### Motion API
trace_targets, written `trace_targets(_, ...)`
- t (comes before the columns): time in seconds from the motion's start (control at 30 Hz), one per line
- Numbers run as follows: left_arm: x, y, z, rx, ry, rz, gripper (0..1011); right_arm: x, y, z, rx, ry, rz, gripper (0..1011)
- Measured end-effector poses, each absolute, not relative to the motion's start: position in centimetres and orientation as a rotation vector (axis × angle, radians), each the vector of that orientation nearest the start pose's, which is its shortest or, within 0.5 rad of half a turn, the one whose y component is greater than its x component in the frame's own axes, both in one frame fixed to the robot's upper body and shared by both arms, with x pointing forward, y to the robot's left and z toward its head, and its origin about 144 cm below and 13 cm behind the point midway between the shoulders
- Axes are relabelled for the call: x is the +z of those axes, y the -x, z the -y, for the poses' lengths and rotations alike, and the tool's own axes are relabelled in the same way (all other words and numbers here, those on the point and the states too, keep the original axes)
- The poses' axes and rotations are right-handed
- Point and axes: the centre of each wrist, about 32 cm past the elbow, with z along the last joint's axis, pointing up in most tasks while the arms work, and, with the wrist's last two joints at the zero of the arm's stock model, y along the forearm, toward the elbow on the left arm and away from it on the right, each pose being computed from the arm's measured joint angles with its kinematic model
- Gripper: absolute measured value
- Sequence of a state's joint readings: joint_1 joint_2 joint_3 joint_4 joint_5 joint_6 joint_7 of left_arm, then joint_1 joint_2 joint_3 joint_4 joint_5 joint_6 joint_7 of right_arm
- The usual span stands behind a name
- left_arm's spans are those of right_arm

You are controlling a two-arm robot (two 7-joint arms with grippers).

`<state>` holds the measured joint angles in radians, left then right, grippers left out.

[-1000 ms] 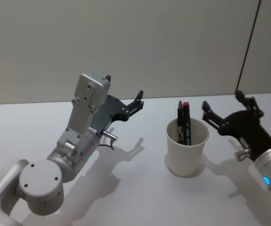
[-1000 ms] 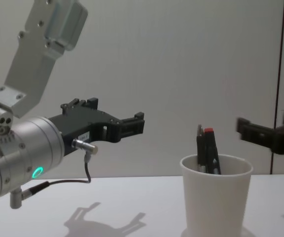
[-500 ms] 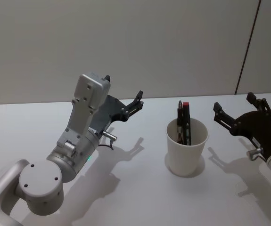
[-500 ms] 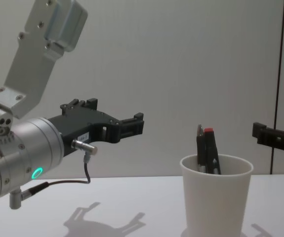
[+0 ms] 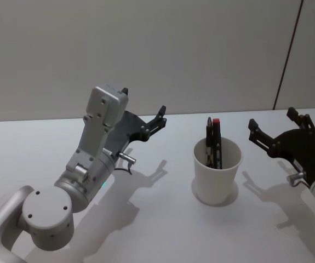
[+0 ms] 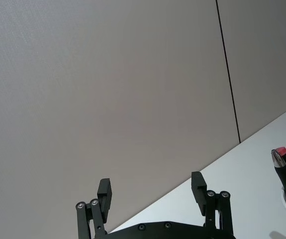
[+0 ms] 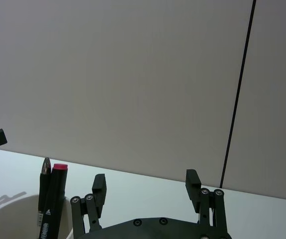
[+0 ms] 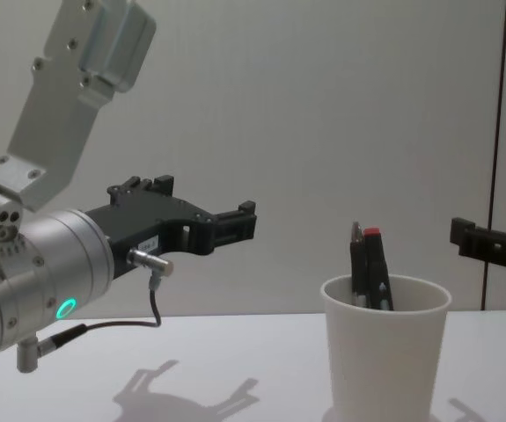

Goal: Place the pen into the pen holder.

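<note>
While pens (image 5: 215, 141) stand in the pen holder (image 5: 217, 178), both tools gape empty.

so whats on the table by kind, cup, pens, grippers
paper cup: 1
pens standing in the cup: 2, one dark-tipped, one red-capped
grippers, both with fingers open: 2, left gripper, right gripper
total: 5

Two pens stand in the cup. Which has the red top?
The slightly shorter pen in the pen holder, nearer the right gripper; its neighbour is dark-tipped.
</note>
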<state>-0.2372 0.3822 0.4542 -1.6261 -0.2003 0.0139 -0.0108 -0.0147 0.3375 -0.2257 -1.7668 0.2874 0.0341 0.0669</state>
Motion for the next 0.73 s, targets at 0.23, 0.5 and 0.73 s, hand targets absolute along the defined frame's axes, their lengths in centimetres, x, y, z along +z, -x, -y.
trace_targets(0.23, 120.44, -49.2, -19.84, 1.124, -0.061, 0.268, 1003, 118.87, -44.33, 23.71, -1.229, -0.026, 0.075, 1001)
trace_targets(0.5, 120.44, -49.2, -19.84, 1.124, -0.061, 0.268, 1003, 118.87, -44.33, 23.71, -1.23, -0.026, 0.075, 1001)
trace_targets(0.73, 120.44, -49.2, -19.84, 1.124, -0.061, 0.268, 1003, 118.87, -44.33, 23.71, -1.229, -0.026, 0.075, 1001)
